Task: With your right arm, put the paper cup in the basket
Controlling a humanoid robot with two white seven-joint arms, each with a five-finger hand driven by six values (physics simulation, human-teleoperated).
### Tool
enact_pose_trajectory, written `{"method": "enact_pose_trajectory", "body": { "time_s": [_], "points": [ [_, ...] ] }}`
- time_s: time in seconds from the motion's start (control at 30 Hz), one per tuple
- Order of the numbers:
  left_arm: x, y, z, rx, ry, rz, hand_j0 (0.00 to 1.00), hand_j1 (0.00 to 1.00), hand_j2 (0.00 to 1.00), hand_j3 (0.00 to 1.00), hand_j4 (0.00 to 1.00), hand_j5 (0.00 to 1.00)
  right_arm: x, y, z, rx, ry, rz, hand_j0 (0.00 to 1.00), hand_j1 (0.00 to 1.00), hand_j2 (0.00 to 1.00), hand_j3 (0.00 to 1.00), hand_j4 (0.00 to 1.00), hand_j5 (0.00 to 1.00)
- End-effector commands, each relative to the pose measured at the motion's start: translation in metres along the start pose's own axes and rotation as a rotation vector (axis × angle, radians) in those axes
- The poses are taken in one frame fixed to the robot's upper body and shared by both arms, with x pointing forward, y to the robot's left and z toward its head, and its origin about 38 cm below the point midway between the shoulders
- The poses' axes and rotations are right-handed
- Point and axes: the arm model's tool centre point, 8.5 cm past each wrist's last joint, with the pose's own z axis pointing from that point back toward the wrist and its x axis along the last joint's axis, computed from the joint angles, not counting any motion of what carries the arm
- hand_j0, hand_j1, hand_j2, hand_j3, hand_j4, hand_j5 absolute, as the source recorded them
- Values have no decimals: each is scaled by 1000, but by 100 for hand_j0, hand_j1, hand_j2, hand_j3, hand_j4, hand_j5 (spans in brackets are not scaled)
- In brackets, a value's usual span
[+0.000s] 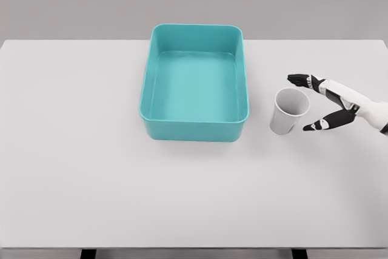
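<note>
From my head view, my right hand (330, 104) is spread wide, fingers flanking the white paper cup (288, 111) without gripping it. The cup stands upright on the white table (91, 150), just right of the teal rectangular plastic basket (194, 127).

A single head view looks steeply down from the near edge across the white table (73, 168).
</note>
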Motion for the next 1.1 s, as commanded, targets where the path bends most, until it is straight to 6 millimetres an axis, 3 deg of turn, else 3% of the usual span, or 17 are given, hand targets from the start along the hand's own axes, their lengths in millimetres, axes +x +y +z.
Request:
{"method": "enact_pose_trajectory", "body": {
  "time_s": [0.0, 0.73, 1.07],
  "points": [
    [0, 0, 0, 0, -1, 1, 100, 100, 100, 100, 100, 100, -1, 2, -2, -5, -5, -12, 99, 99, 99, 99, 99, 99],
    [0, 0, 0, 0, -1, 1, 100, 100, 100, 100, 100, 100, 0, 13, -18, 8, -25, -39, 99, 99, 99, 99, 99, 99],
    [0, 0, 0, 0, -1, -1, 100, 100, 100, 100, 100, 100, 1, 13, -19, 9, -28, -38, 78, 78, 78, 78, 78, 78]
  ]
}}
